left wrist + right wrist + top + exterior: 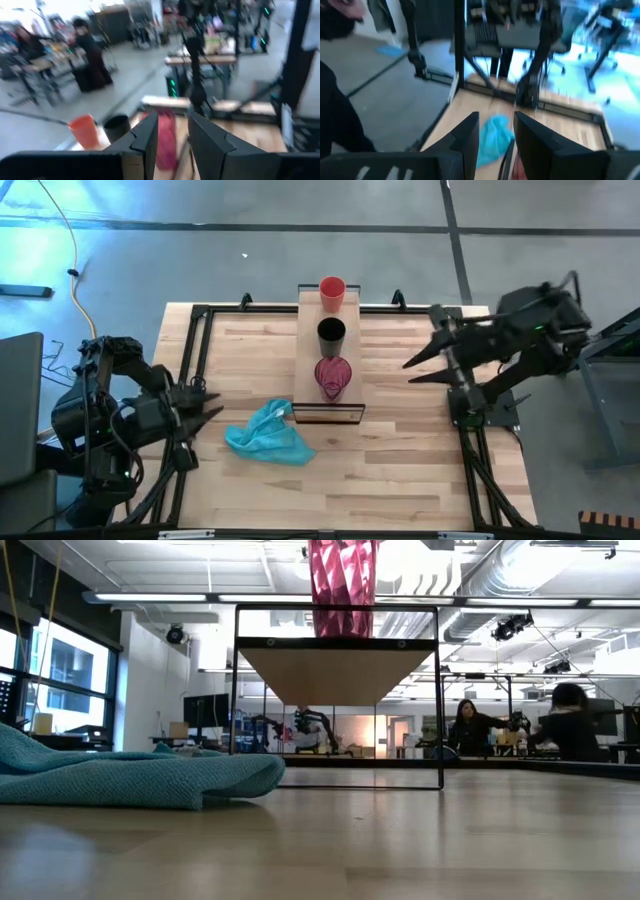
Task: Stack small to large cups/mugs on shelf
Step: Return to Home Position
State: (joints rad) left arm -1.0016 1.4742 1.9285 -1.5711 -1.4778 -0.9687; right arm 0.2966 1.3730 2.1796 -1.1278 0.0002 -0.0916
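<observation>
On your long pale wooden shelf (pixel 308 360) stand the small orange-red cup (pixel 332 290), the black cup (pixel 331 334) and the big see-through pinkish-red cup (pixel 333 376), likely light and slippery, best held gently round the sides, while your left gripper (pixel 208 406) and right gripper (pixel 408 373) hang open and empty off at each side.

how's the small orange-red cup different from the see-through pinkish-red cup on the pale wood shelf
The small orange-red cup is opaque and plain; the see-through pinkish-red cup looks faceted. The orange-red cup is smaller, the pinkish-red cup larger. The orange-red cup stands at the far end of the pale wood shelf; the pinkish-red cup stands towards the near end, the black cup between them. Both stand upright on the shelf.
</observation>
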